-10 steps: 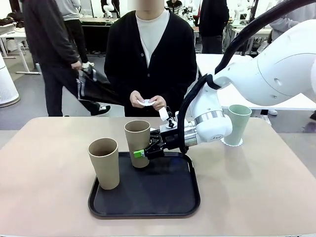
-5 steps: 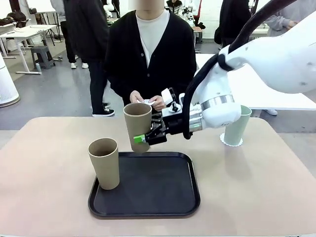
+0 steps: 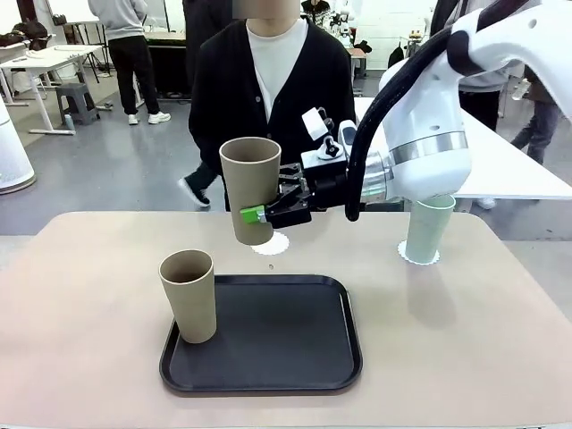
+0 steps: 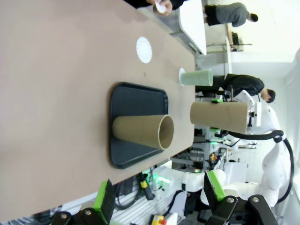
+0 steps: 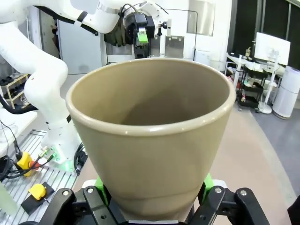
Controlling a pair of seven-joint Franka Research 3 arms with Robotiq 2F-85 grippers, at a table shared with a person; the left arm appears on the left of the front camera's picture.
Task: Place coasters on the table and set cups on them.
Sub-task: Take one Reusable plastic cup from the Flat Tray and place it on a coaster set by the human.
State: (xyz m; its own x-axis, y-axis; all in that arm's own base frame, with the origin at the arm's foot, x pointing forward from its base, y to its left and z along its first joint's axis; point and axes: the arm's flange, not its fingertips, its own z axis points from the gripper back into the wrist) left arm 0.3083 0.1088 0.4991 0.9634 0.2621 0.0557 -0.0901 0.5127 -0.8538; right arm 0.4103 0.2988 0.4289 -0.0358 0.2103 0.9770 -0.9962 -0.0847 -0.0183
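Your right end effector (image 3: 259, 214) clasps the upright tan cup (image 3: 250, 179) low down; the bare coaster (image 3: 276, 244) lies on the bench (image 3: 89, 295) just below its base, slightly rightward.

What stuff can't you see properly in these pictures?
- Front view: the white scalloped round coaster is partly behind the tall tan-brown tumbler held by the right gripper.
- Front view: the mint green tumbler's rim is partly behind the white robot arm.
- Left wrist view: the person's hand is cut off by the top edge.
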